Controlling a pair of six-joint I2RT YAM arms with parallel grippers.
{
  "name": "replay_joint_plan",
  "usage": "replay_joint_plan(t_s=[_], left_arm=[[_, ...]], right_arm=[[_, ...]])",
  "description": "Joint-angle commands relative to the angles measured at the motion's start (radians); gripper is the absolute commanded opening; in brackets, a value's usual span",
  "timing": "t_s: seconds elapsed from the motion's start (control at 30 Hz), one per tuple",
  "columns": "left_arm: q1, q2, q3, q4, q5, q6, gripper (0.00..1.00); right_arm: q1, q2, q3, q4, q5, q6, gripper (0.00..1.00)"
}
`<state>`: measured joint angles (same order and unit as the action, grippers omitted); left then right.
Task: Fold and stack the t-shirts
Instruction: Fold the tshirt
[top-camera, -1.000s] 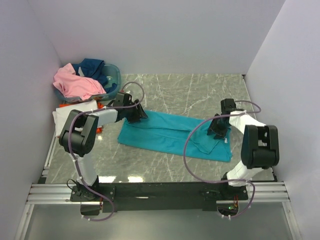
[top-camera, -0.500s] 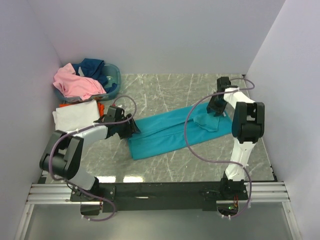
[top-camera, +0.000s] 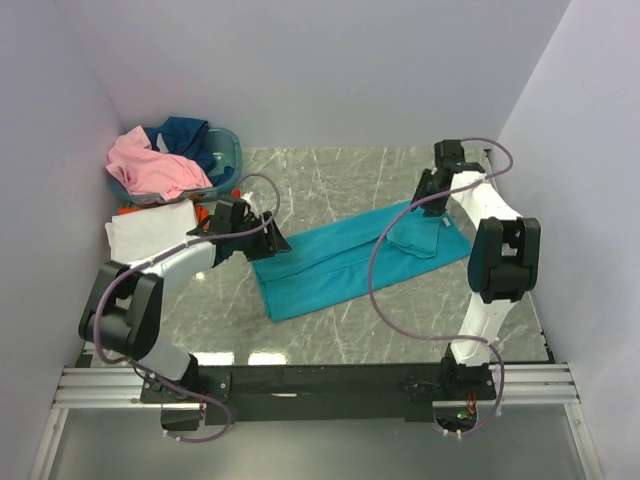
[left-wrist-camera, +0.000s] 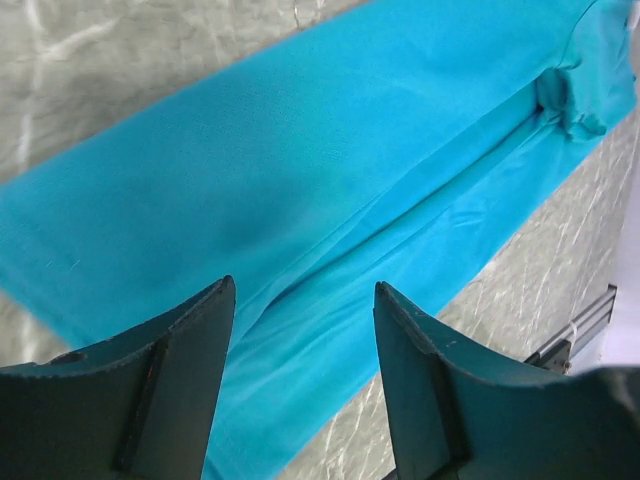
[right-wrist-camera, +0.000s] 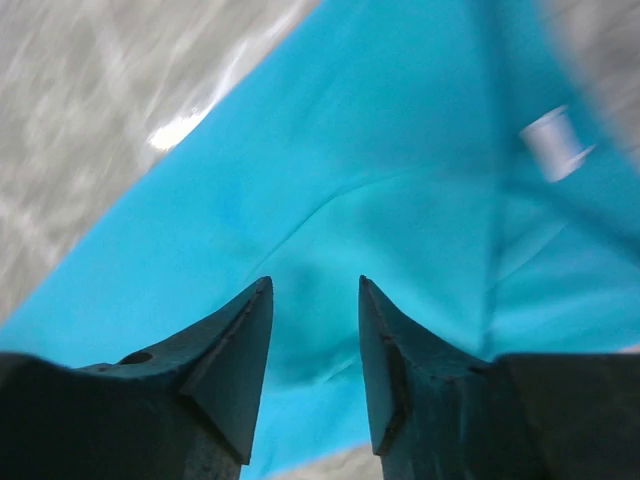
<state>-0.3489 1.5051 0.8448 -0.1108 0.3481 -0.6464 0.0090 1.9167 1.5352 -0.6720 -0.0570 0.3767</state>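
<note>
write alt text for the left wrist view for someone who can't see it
A teal t-shirt, folded into a long band, lies diagonally across a grey marble table. The left claw hangs open over it, its two dark fingers at the bottom of the view with nothing gripped between them.

Teal t-shirt has swung round — right end farther back, left end nearer.

Bright even light; blurred right-wrist view.
</note>
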Motion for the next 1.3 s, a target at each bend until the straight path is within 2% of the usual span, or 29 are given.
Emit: replay_joint_plan(t_s=[0.0, 0.13, 0.23, 0.47, 0.73, 1.13, 1.27], left_arm=[[-0.01, 0.055, 0.039, 0.056, 0.075, 0.027, 0.63], [-0.019, 0.107, 0.057, 0.074, 0.084, 0.03, 0.63], [-0.025, 0.13, 0.056, 0.095, 0.089, 0.033, 0.63], [-0.035, 0.156, -0.001, 0.102, 0.078, 0.062, 0.63], [-0.074, 0.185, -0.044, 0.073, 0.029, 0.03, 0.63], [-0.163, 0.182, -0.079, -0.015, 0.034, -0.03, 0.63], [-0.185, 0.155, -0.095, -0.003, 0.113, -0.035, 0.63]], right_arm=[[0.086, -0.088, -0.073, 0.028, -0.061, 0.002, 0.45], [0.154, -0.094, -0.135, 0.048, -0.061, 0.033, 0.33], [0.175, -0.067, -0.171, 0.061, -0.06, 0.057, 0.29], [0.178, -0.039, -0.201, 0.077, -0.034, 0.067, 0.27], [0.18, 0.05, -0.182, 0.083, -0.009, 0.054, 0.28], [0.18, 0.197, 0.046, -0.012, 0.034, 0.014, 0.29], [0.18, 0.271, 0.188, -0.067, 0.014, -0.001, 0.31]])
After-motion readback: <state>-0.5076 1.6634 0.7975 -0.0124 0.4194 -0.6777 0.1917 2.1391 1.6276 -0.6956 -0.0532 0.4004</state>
